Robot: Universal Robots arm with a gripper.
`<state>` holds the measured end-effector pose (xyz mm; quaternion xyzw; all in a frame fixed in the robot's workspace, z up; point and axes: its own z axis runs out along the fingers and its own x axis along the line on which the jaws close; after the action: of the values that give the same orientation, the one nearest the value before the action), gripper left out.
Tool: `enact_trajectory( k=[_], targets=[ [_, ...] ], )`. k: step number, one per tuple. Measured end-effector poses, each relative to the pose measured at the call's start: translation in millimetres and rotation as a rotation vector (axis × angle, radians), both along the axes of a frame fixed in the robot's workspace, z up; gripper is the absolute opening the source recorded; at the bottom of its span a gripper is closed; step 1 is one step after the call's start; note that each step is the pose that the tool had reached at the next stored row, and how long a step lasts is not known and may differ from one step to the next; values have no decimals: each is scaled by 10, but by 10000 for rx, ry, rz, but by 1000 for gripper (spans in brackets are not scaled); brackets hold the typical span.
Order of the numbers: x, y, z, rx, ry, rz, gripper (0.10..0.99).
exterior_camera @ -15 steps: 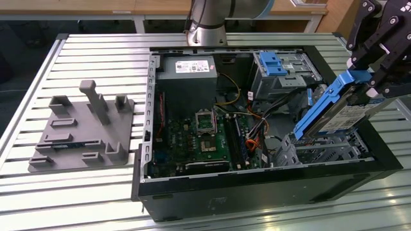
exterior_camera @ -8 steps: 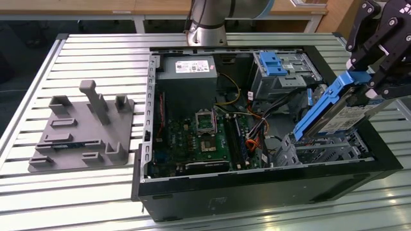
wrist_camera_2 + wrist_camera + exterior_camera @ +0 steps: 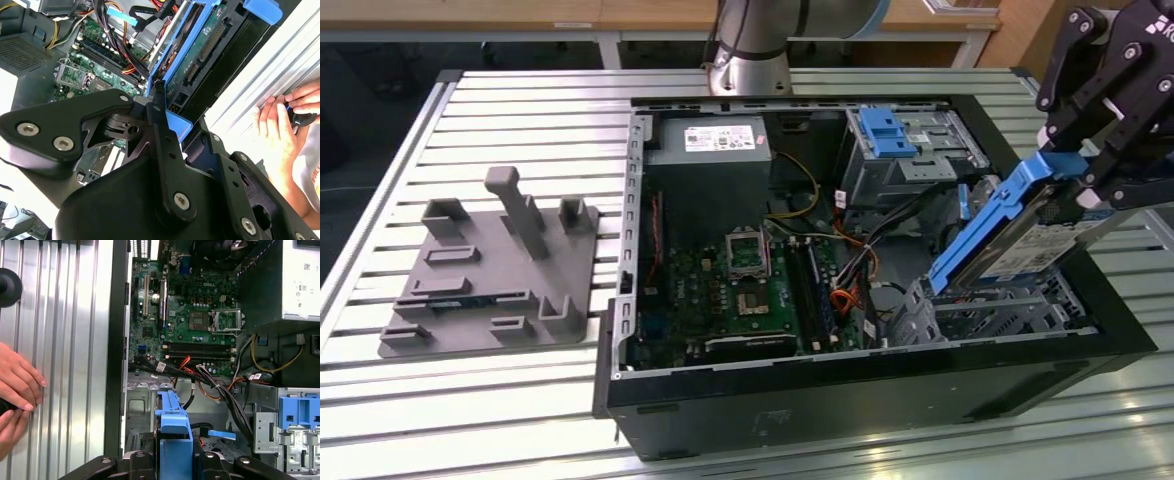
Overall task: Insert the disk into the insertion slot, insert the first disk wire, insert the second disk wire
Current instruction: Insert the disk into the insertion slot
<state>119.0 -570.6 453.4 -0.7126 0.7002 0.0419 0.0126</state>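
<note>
In the exterior view my gripper is shut on the upper end of the disk, a silver drive in a blue carrier. The disk hangs steeply tilted. Its lower end is at the mouth of the insertion slot, the perforated metal bay in the open computer case's corner at the exterior view's right. In the first wrist view the carrier's blue edge stands between the dark fingers, above the slot's sheet metal. The second wrist view looks along the disk's circuit-board side. A thin red wire lies among the cables by the motherboard.
A taller bay with a blue latch stands behind the slot, with a cable bundle running past it. A person's hands rest on the slatted table beside the case. A grey fixture lies at the exterior view's left.
</note>
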Motion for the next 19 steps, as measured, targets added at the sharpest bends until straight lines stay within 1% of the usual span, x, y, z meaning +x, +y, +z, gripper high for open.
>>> enact_trajectory(
  k=[19],
  targets=[
    [7,-22,-58,0,0,0,365]
  ],
)
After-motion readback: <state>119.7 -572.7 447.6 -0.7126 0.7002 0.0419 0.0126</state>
